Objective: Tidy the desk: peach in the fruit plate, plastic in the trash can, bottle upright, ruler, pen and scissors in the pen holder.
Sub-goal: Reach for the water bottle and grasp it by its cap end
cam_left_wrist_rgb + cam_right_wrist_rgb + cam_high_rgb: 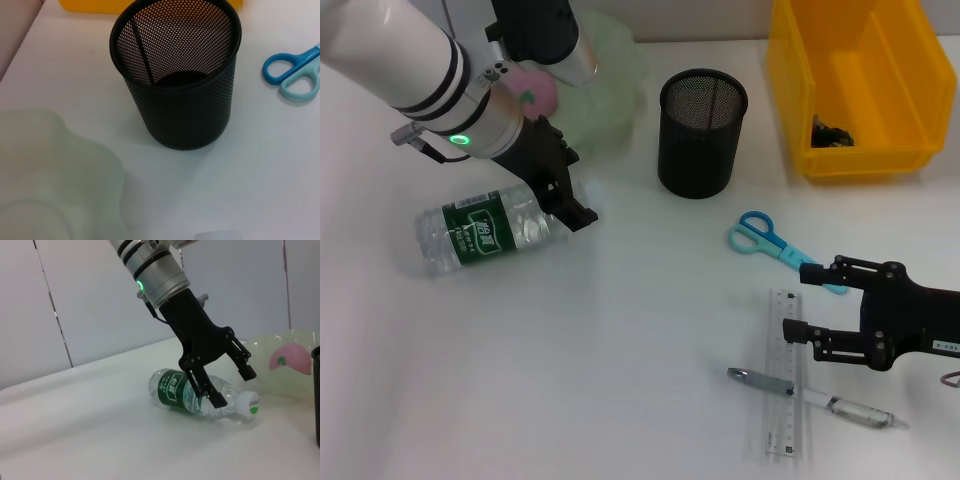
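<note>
Left gripper low over the neck end of the bottle, fingers spread apart and straddling it without clamping; bottle lies on its side on the table just beside the pale green fruit plate, which holds the peach. Right gripper hovers with fingers apart between the scissors and the ruler (pen lies across the ruler). Mesh pen holder stands upright near the yellow bin.
</note>
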### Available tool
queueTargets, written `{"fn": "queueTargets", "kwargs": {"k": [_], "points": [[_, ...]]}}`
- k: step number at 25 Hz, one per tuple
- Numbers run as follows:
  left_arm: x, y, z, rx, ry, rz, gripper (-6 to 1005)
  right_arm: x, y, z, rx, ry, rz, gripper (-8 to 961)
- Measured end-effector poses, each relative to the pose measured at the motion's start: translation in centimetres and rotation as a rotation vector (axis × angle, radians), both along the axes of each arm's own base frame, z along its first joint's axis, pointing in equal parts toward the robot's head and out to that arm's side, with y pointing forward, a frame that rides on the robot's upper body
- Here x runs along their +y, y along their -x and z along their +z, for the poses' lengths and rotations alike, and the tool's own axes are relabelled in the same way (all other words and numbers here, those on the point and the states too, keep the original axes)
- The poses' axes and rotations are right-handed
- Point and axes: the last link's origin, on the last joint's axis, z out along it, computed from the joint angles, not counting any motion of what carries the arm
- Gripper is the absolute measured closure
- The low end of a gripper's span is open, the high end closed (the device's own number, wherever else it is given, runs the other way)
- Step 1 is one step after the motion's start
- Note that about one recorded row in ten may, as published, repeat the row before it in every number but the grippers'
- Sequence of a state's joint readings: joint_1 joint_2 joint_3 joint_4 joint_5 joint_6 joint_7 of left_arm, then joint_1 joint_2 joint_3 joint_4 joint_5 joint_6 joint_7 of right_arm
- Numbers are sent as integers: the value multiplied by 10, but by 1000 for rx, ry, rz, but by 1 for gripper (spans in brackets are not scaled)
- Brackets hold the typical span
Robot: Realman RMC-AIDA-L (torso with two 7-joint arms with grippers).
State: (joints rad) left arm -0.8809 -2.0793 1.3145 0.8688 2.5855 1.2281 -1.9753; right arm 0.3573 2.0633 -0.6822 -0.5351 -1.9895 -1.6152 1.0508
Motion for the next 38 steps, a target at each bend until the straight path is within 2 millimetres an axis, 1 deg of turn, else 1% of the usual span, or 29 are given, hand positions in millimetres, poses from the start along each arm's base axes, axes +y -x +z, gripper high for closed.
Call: {"fn": "queueTargets", "kwargs": {"k": [10,20,38], "points": [[2,6,-12,35,2,-9,268,0,0,0,0,-1,0,193],[5,12,-19,53,-6,-20,271,1,0,0,1,-2,-1,194],[3,11,-23,64,14,-32,276,2,1,0,5,-6,0,194]]}}
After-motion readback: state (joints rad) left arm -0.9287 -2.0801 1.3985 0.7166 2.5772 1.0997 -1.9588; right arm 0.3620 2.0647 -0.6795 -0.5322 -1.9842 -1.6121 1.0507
